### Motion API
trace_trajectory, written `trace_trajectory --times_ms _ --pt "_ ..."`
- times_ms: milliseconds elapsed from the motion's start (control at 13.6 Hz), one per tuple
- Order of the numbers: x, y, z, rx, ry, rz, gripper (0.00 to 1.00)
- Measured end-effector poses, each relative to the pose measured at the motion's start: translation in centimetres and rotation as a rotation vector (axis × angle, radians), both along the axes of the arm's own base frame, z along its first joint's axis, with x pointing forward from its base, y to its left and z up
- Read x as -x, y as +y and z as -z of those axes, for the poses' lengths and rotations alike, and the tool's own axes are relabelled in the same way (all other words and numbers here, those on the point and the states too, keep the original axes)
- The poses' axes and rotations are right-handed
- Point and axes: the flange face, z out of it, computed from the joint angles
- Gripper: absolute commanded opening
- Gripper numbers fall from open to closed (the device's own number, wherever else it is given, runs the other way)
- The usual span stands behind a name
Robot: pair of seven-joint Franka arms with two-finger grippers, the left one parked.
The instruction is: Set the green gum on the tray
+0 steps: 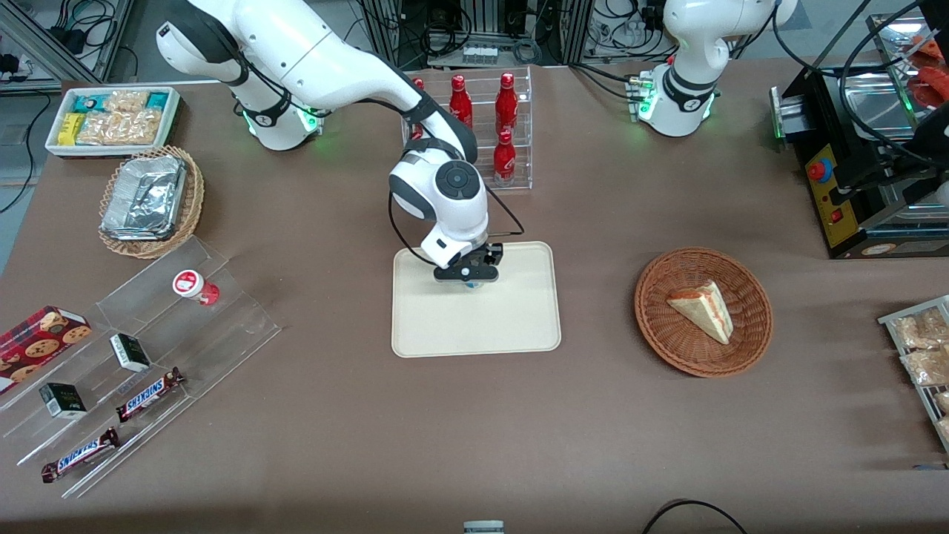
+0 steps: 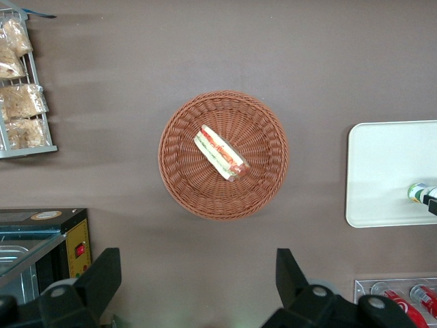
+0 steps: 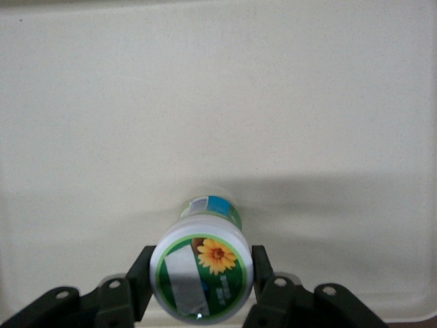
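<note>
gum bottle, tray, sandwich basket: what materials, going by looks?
Green gum, clamped in the tool over the tray: likely plastic, with a glossy printed lid that catches a glare.
Tray: matte cream, smooth, with rounded moulded corners and a low rim; probably plastic or melamine, can't tell which.
Basket: brown woven strands, so wicker or rattan, possibly an imitation.

**Brown desk, lots parked on it**

The desk (image 1: 593, 415) has a brown cover. Sitting right on it: the cream tray (image 1: 511, 326) mid-desk, with the hand (image 1: 467, 276) low over it, clamped on the green gum (image 3: 202, 273). A wicker basket (image 1: 741, 356) with a sandwich sits toward the parked arm's end. Toward the working arm's end there's a clear stepped rack (image 1: 222, 326) and a second basket (image 1: 191, 215) holding foil trays.
</note>
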Motion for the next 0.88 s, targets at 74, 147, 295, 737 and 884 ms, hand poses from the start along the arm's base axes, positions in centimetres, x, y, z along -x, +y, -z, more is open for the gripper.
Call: trace_trajectory --times_ms 74,147,295,737,884 --pt "-0.2 -0.1 0.0 0.000 -0.002 0.002 0.99" --pt "-0.5 -0.2 -0.3 -0.003 -0.007 0.007 0.99" --pt "-2.6 -0.9 -2.3 -0.025 -0.036 0.035 0.99" --pt "-9.8 -14.1 -17.7 0.024 -0.020 0.006 0.99" --pt "-10.7 -21.0 -22.8 0.030 0.002 -0.021 0.99"
